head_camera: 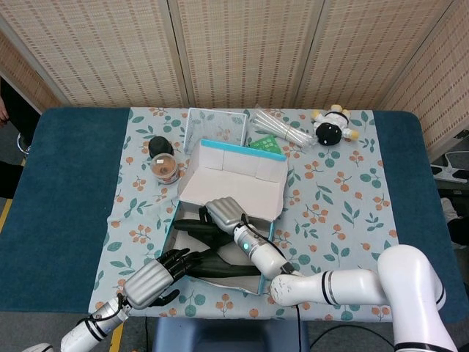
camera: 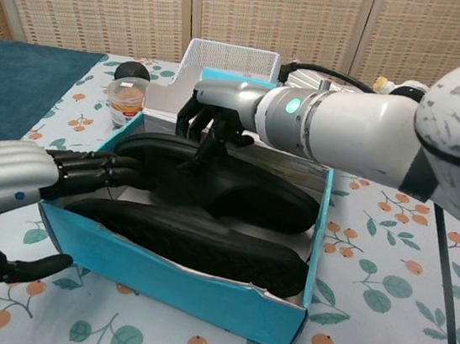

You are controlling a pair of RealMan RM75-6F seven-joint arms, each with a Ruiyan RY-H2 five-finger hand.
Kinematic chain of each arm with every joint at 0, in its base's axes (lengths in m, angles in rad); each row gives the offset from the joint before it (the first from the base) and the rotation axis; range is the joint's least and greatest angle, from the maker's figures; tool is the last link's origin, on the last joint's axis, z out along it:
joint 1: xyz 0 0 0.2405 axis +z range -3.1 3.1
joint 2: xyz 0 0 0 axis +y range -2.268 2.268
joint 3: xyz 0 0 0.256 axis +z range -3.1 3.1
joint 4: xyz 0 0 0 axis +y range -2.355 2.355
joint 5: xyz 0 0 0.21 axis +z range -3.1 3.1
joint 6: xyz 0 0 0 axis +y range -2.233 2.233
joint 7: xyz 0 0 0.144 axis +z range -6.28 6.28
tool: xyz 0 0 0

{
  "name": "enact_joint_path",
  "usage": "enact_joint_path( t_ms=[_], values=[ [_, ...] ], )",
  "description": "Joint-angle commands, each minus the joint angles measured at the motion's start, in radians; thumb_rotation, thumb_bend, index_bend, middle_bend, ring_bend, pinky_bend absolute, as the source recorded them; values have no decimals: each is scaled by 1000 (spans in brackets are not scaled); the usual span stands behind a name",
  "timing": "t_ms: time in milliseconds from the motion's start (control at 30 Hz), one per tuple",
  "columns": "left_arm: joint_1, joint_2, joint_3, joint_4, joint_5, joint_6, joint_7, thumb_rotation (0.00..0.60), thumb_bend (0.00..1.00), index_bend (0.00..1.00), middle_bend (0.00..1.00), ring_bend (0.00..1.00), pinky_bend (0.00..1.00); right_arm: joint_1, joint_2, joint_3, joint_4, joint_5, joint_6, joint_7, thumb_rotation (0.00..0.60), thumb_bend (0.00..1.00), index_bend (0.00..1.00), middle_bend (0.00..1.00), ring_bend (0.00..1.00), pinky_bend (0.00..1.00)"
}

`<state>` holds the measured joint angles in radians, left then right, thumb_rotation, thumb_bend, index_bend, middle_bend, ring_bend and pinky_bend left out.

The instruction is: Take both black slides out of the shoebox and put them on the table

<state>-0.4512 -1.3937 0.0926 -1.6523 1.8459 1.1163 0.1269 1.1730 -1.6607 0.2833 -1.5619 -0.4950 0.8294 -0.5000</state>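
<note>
Shoebox first: teal card outside, pale inside, sitting on the floral cloth with both black slides lying in it. The far slide and the near slide lie side by side, their long axes running roughly across the box from the robot's left to its right. Both look like moulded rubbery foam, matte, with a low rounded strap and a ribbed edge to the sole.

From where I stand, the right hand hangs over the left end of the far slide, dark fingers curled down onto its strap. Whether it truly grips or only rests there I cannot tell; the fingertips are hidden against the black.

The left hand comes in from the box's left corner, fingers stretched out and apart, thumb below the box wall outside, holding nothing. Its fingertips reach over the rim just beside the near slide's left end, so it is the nearer hand for that one. I'd judge the near slide lies straight ahead of those fingers, lengthwise, so a grasp would meet its tip rather than its side.

Behind the box stand a small jar, a wire basket and a plush toy, well apart from the work.
</note>
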Motion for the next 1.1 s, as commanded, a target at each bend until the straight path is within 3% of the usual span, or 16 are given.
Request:
enact_joint_path(
  t_ms=[33, 167, 467, 633, 1100],
  values=[
    [-8, -18, 9, 8, -7, -21, 21, 600, 434, 0, 0, 0, 155, -1, 13, 9, -10, 14, -20, 27, 600, 337, 911, 835, 706, 923],
    [-20, -57, 8, 34, -24, -49, 49, 600, 435, 0, 35, 14, 163, -1, 38, 19, -29, 41, -61, 68, 600, 338, 911, 836, 706, 923],
    [-54, -95, 6, 61, -86, -116, 39, 600, 437, 78, 266, 214, 263, -26, 98, 48, -65, 2, -174, 208, 600, 349, 918, 847, 706, 920],
    [-62, -98, 4, 70, -114, -127, 44, 600, 436, 87, 275, 225, 278, -64, 123, 67, -74, -104, -204, 297, 600, 349, 918, 847, 706, 920],
    [-73, -93, 6, 76, -147, -115, 47, 600, 434, 77, 262, 220, 277, -200, 224, 135, -118, -383, -135, 527, 600, 350, 918, 847, 706, 916]
  ],
)
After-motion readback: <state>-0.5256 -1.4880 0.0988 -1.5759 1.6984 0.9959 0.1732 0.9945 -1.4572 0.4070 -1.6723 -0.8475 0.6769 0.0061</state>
